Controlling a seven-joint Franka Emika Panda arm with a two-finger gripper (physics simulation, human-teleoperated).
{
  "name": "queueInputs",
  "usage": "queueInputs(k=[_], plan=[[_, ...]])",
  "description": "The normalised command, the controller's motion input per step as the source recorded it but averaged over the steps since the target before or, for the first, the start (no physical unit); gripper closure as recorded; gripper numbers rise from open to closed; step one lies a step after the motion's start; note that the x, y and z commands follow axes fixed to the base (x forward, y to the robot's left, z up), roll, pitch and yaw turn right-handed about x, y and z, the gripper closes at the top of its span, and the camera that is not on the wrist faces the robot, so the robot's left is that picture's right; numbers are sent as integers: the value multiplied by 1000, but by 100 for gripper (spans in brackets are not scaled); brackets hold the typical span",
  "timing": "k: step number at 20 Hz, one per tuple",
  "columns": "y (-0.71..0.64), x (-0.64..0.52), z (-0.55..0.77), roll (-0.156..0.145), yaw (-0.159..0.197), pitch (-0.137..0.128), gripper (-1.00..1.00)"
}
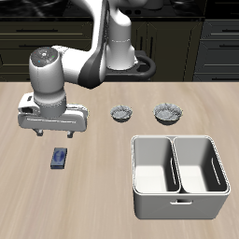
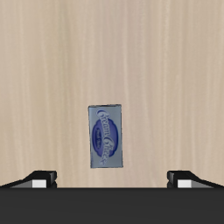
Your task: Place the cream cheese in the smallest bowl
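Cream cheese (image 2: 106, 136) flat on table (image 1: 103, 177), claw (image 1: 52, 132) open above

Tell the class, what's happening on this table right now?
A robot arm holds its gripper above the cream cheese, a small blue box lying flat on the table. The fingers are spread wide and hold nothing. Two speckled bowls sit farther back, beside a white two-compartment bin. The box is not yet picked up.

The robot arm (image 1: 93, 56) bends over and down. Its gripper (image 1: 58, 131) points straight down, its two fingers (image 2: 39, 178) wide apart and holding nothing
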Motion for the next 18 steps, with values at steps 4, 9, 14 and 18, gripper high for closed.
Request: queueInputs(k=[4,9,14,18], plan=[[97,12,-335,18,-26,37,-100],[22,-8,-280,11,-20,32,-100],[17,20,-206,-3,16,20,-100],[29,-33,-161,13,-3,11,-100]])
